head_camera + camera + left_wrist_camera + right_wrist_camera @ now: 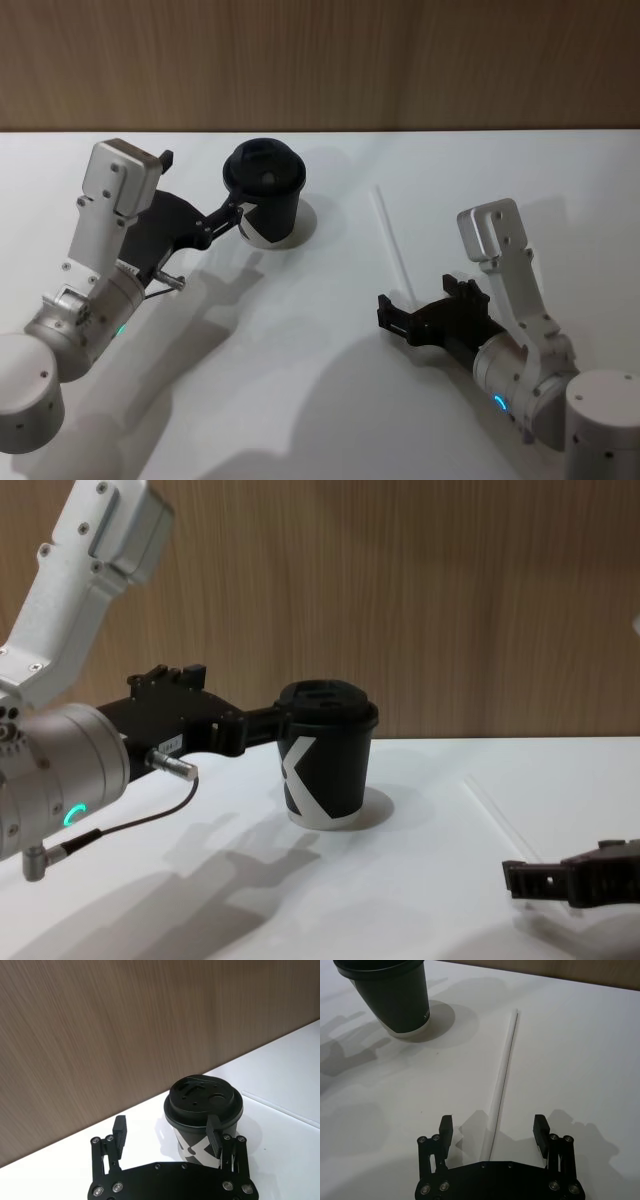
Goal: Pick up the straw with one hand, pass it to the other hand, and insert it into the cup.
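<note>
- Head view: the right pincer (418, 298) hangs low over the table (320, 410), and the near end of the straw (392, 240) lies flat just under its tips. The rest of the straw runs away ahead of it. The left pincer (205, 188) is over by the cup (265, 195), with one finger right beside the cup's wall.
- Left wrist view: the left pincer's jaws stand wide apart and hold nothing. The lidded cup stands upright just ahead, off toward one finger. I cannot tell whether that finger touches it.
- Right wrist view: the right pincer's jaws are spread wide with the straw's near end between them, touching neither pad. The cup stands well ahead and to one side.
- Chest view: the left pincer reaches level with the cup's lid. The right pincer sits low and has lifted nothing.
- Judgement: no step is done yet. The first grasp looks lined up and only the closing remains. After that come the lift, the handover to the left pincer and the insertion through the lid.
</note>
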